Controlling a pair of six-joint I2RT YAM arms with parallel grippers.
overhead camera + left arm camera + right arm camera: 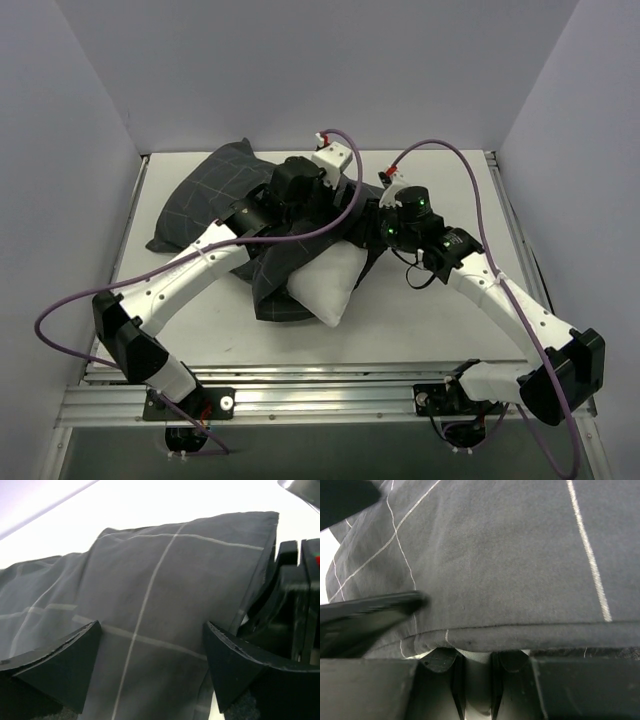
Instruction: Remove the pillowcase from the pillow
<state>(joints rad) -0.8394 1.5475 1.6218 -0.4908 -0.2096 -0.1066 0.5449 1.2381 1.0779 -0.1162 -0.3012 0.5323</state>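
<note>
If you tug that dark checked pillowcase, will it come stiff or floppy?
Probably floppy: the pillowcase lies creased and slumped partly over the pillow. It looks thin and light, sagging in folds. A tug may drag the soft pillow along too.

- Pillowcase point(215, 195): dark charcoal grey, crossed by a thin pale grid of checks. You find it from centre out to 10 o'clock in the top view.
- Pillow point(325, 282): plain white, unmarked, just toward 6 o'clock of centre.
- Table point(420, 320): white.
- Walls point(300, 60): pale lilac-grey.
- Left arm point(170, 285) and right arm point(505, 300): white links, black joints.
- Cables point(450, 150): purple.
- Frame rail point(330, 400): silver, at 6 o'clock.
- Left gripper point(151, 645): you see black fingers.
- Wrist lights point(388, 232): green.
</note>
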